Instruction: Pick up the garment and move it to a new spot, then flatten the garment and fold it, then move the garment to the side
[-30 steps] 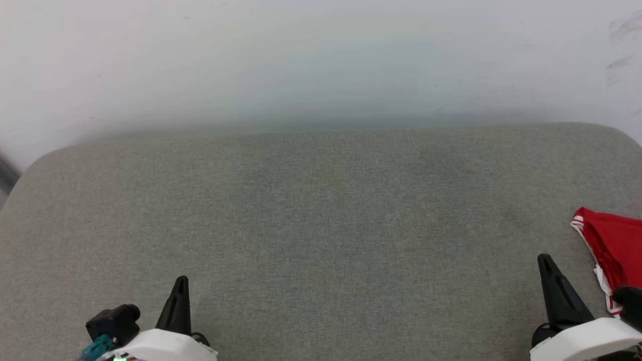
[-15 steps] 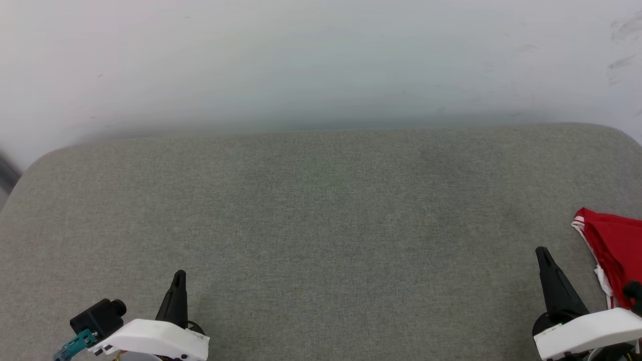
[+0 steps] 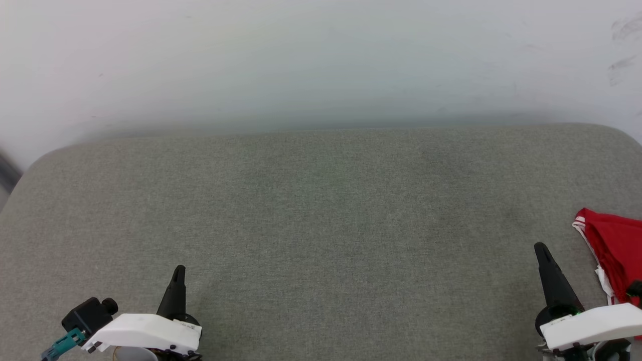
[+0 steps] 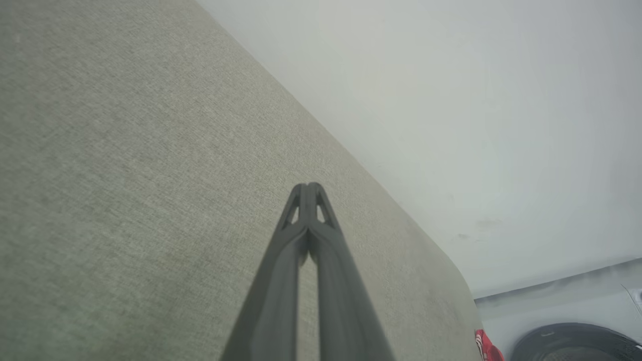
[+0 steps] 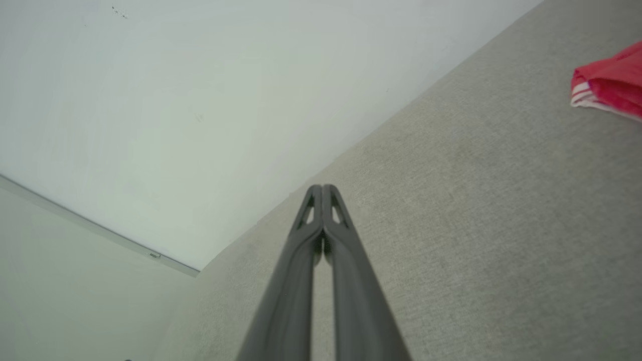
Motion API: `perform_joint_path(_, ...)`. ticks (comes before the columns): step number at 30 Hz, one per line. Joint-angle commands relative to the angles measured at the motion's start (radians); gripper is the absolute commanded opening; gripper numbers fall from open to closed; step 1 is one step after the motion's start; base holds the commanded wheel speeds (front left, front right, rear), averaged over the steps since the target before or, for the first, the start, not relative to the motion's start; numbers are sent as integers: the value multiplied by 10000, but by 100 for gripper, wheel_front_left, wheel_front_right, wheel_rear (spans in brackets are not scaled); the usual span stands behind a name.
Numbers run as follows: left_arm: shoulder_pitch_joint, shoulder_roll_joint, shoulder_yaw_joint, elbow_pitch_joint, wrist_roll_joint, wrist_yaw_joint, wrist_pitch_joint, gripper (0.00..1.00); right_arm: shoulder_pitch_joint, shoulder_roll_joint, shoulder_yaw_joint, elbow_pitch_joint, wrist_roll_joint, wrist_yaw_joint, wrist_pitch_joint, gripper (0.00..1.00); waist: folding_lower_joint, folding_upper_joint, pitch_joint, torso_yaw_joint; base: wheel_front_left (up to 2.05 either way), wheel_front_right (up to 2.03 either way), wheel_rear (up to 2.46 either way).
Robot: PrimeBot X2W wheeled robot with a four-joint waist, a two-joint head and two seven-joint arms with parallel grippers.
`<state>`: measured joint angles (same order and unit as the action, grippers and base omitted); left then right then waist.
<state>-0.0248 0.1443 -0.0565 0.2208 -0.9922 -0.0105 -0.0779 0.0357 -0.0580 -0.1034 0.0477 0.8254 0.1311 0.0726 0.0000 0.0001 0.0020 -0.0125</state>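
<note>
Two pincers hover at the near edge of the grey upholstered pad [image 3: 321, 210], left pincer [image 3: 178, 275] and right pincer [image 3: 541, 251] each pressed together, empty; the red jersey [image 3: 616, 243] lies folded at the right edge, likeliest the right one's to grasp.

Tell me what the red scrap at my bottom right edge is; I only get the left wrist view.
Observer: It is the shirt, lying at the right edge of the cushion in the head view, with a white striped cuff showing.
Operator: Does the right end effector hold it?
Observer: No. The right end effector is shut on nothing, its tips over bare cushion, apart from the shirt.
</note>
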Motion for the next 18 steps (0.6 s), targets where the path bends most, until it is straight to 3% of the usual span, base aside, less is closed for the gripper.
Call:
perform_joint_path(1, -238, -25, 114, -77, -257, -98, 75, 0, -313, 12, -21, -16, 331, -2, 44, 0, 0, -1, 0, 2, 0, 0, 0)
perform_joint_path(18, -429, -276, 567, 9, -1889, -414, 591, 0, -660, 32, -48, 532, 2409, -2, 147, 0, 0, -1, 2, 28, 0, 0, 0)
